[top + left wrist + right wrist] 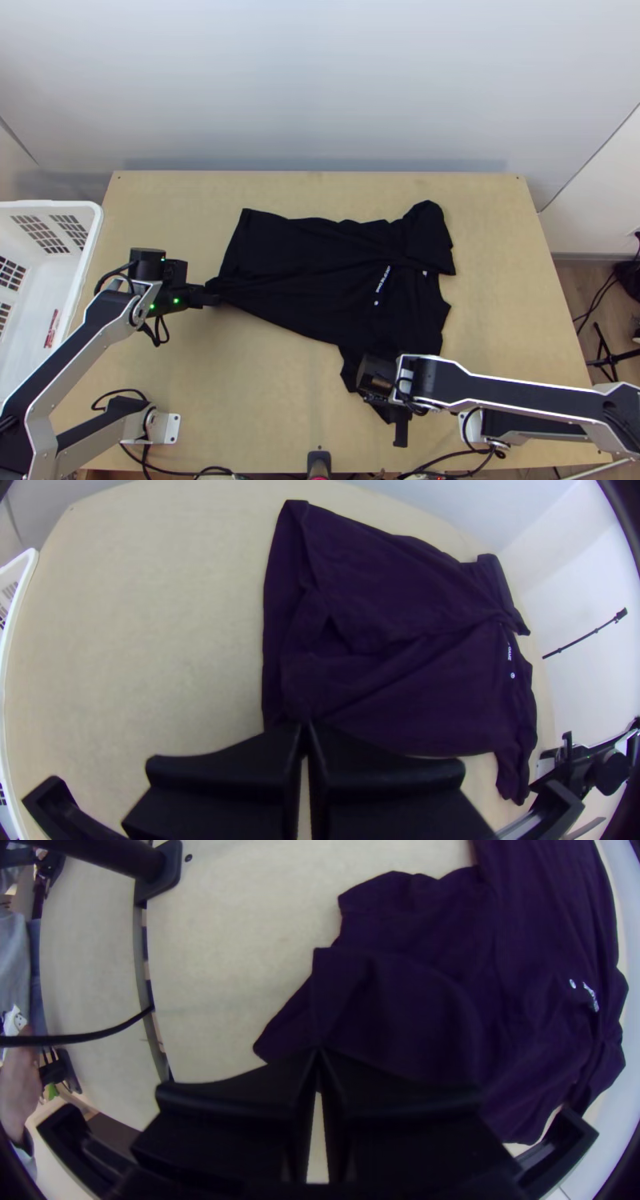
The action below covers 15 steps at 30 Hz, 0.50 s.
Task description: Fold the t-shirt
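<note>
"Across the wooden table (280, 400), how is the t-shirt (304, 256) laid, as seen from above?"

"It is laid out loosely, with long creases. The hem is turned towards the white basket (94, 232), and the sleeves are at the opposite end. A line of white print (383, 280) is shown on the dark cloth. The near corner of the hem is reached by the left gripper (210, 298), and the cloth at the near sleeve by the right gripper (394, 400)."

"And in the left wrist view, how are the fingers (227, 773) set?"

"They are brought together at the tips, with the hem corner pinched between them. From there the cloth is drawn into slanting folds, and a small hollow is formed between two of these."

"Is anything held in the right wrist view?"

"Cloth at the near sleeve is nipped between the fingers (227, 1100), which are closed narrowly at the tips. Creases are gathered towards that point, while the rest of the garment is rested on the table, beside and beyond the fingers."
</note>
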### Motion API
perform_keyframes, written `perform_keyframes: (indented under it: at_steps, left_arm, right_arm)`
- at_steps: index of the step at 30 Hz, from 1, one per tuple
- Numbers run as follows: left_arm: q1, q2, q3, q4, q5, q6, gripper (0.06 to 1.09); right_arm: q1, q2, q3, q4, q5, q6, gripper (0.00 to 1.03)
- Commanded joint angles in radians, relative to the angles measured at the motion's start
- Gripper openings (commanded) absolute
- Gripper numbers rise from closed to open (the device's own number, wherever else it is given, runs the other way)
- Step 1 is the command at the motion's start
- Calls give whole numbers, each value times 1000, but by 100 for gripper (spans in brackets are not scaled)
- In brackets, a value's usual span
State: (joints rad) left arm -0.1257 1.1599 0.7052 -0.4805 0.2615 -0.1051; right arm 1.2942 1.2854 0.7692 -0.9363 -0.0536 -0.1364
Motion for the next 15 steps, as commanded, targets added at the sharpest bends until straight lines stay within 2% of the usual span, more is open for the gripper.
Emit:
perform_keyframes:
  at_steps: [1, 6, 11, 15]
  left_arm:
    - [1, -3, 39, -38, 1, 22, 10]
    - [3, -5, 63, -58, 1, 39, 10]
    - [0, 0, 120, -96, 1, 41, 10]
    - [-8, 0, 185, -136, 1, 41, 10]
  right_arm:
    - [-56, -47, 47, -59, 49, -12, 3]
    - [-138, -118, 99, -82, 100, -52, 3]
    - [-250, -158, 177, -139, 140, -140, 3]
    - [-348, -173, 228, -154, 186, -247, 3]
